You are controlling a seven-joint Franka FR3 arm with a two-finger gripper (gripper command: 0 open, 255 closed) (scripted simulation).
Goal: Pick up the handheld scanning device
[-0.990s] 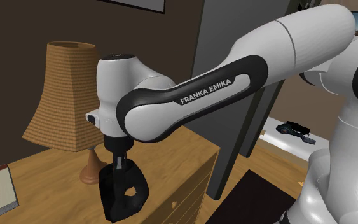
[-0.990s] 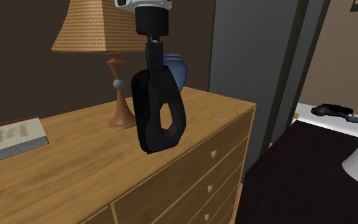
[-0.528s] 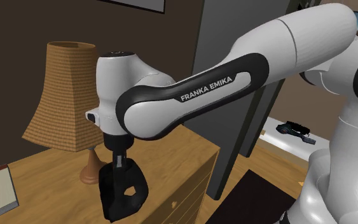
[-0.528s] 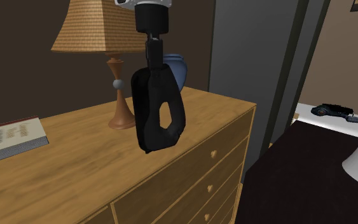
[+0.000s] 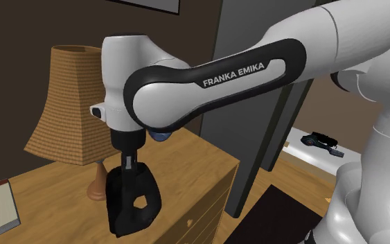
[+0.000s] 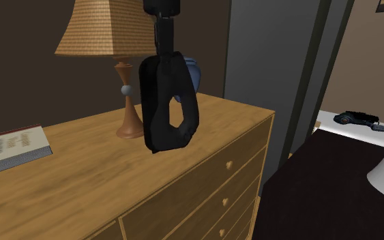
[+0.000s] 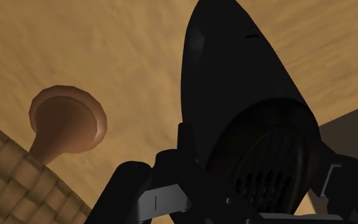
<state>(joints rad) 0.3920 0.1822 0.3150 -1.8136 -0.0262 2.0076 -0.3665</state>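
The handheld scanning device is a black pistol-shaped body with a hole through its grip. It hangs upright in the air above the wooden dresser top. My black gripper comes down from above and is shut on the device's upper end. In the second exterior view the device floats clear of the dresser top, with the gripper clasping its top. In the wrist view the device runs away from the gripper toward the wood below.
A lamp with a woven shade stands just behind the device, its base close by. A blue vase sits behind it. A book lies farther along the dresser. A black object rests on a white surface beyond the grey door.
The arm has risen and the gripper has carried the scanning device a little higher above the dresser top.
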